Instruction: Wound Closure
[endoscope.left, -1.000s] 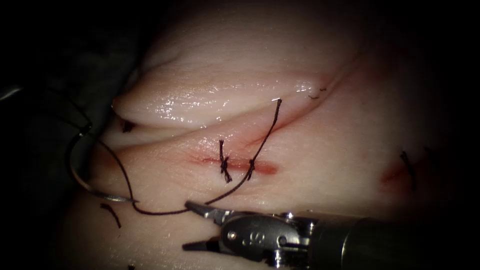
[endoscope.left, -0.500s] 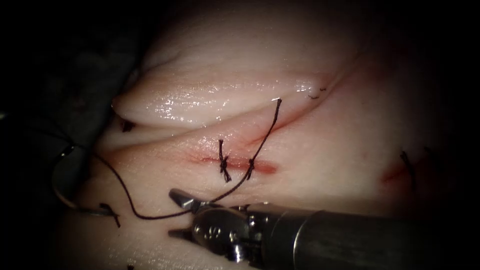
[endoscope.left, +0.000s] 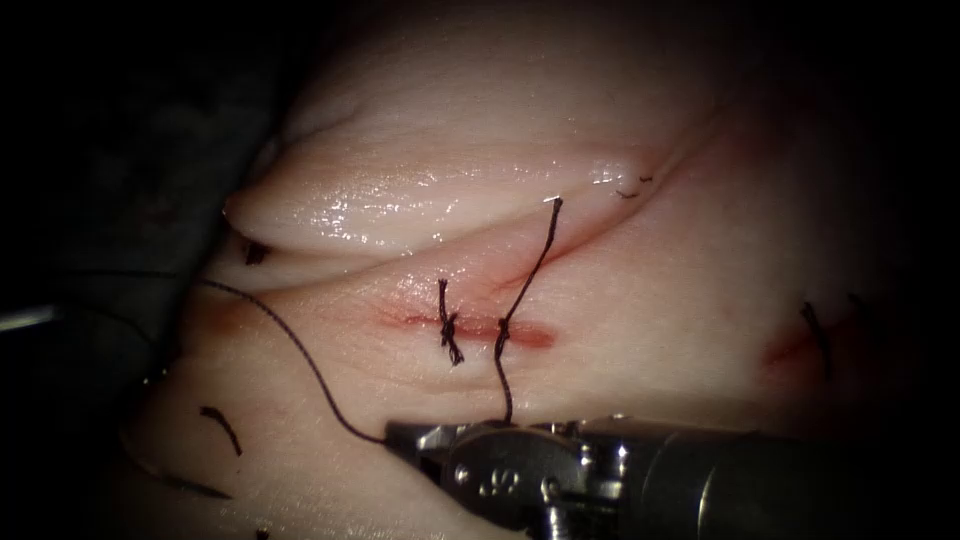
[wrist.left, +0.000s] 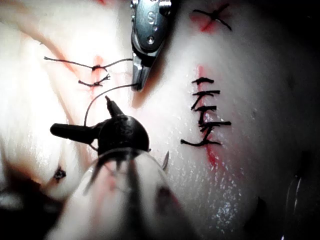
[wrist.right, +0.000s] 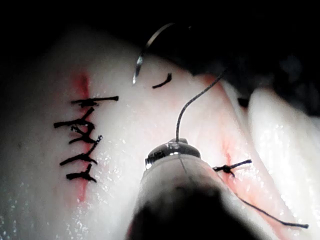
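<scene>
Jaws of our right tool (endoscope.left: 402, 436) clamp the thread (endoscope.left: 300, 365) below the cut (endoscope.left: 530, 337), our left tool (wrist.left: 82, 117) gapes empty, the needle (wrist.right: 145, 47) lies free at the tissue's (endoscope.left: 650, 300) left edge, and we count one trimmed stitch (endoscope.left: 447, 325) and a second stitch (endoscope.left: 502, 328) untrimmed.

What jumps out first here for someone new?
The right hand sits low on the tissue, below the cut, shut on the thread that rises taut to the right-hand knot. A tied stitch with short ends stands just left of it. The needle lies free on the tissue, far left of the cut; the left hand holds nothing.
</scene>
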